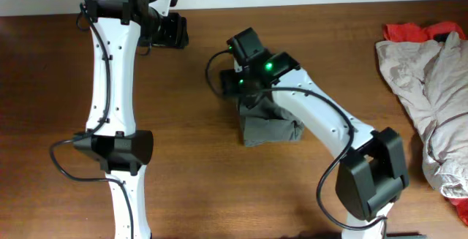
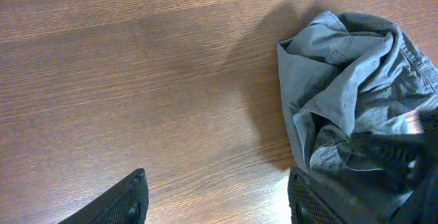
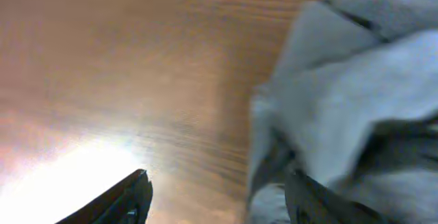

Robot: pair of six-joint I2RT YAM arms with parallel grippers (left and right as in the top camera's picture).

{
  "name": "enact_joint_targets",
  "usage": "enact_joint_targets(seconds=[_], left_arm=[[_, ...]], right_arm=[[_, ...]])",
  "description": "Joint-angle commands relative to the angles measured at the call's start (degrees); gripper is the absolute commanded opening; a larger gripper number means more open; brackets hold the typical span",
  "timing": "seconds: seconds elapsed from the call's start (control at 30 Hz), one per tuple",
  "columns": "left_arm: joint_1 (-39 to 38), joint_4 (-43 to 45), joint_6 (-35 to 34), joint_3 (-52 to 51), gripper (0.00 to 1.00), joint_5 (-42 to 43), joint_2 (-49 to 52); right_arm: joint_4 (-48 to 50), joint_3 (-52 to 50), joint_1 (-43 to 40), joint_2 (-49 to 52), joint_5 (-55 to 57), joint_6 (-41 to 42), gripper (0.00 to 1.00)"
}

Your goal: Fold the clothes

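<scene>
1. The shorts (image 1: 272,129) are lying bunched at the centre of the overhead frame, on the table (image 1: 183,158). A fold is apparently being tidied.
2. The right gripper (image 3: 215,183) is moving part open above the cloth, grasping nothing.
3. The left gripper (image 2: 217,183) is being held released over bare wood, at the overhead frame's upper left.
4. Next, a loose edge is probably needing to be pinched and laid flat.

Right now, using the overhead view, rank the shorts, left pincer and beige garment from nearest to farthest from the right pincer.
1. Shorts, in the middle, right by the right pincer.
2. Left pincer, off to the left, near the back edge.
3. Beige garment, heaped at the far right.
</scene>
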Motion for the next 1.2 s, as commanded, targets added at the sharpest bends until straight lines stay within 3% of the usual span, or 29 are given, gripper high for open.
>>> enact_joint_targets(seconds=[0.0,0.17,0.37,0.4,0.47,0.53,0.73,0.97,1.17], left_arm=[[0.11,0.42,0.50,0.37,0.65,-0.28,-0.37],[0.13,0.48,0.50,0.37,0.66,-2.12,-0.37],[0.44,0.52,0.52,0.37,0.70,-2.43,-0.37],[0.44,0.52,0.52,0.37,0.69,-2.43,-0.37],[0.42,0.52,0.50,0.37,0.70,-2.43,-0.37],[0.42,0.52,0.52,0.37,0.70,-2.43,-0.37],[0.42,0.50,0.50,0.37,0.70,-2.40,-0.37],[0.42,0.31,0.50,0.37,0.69,-2.43,-0.37],[0.42,0.26,0.50,0.37,0.69,-2.43,-0.37]], right_arm=[[0.72,0.98,2.45,-1.53,-2.47,-8.33,0.69],[-2.62,1.20,1.33,-2.91,6.38,-3.28,0.65],[-6.84,1.20,-9.33,-9.05,6.86,1.18,0.64],[-7.30,1.20,-11.13,-9.31,5.84,1.16,0.59],[-8.44,1.16,-15.52,-9.29,2.10,1.11,0.22],[-9.09,0.59,-19.85,-8.22,-1.49,0.87,0.04],[-7.48,-2.03,-28.68,-1.07,-7.08,0.68,0.04],[-4.46,-2.16,-28.48,8.00,-9.01,0.70,0.04],[8.63,-2.14,-24.55,8.48,-40.83,-8.37,0.04]])
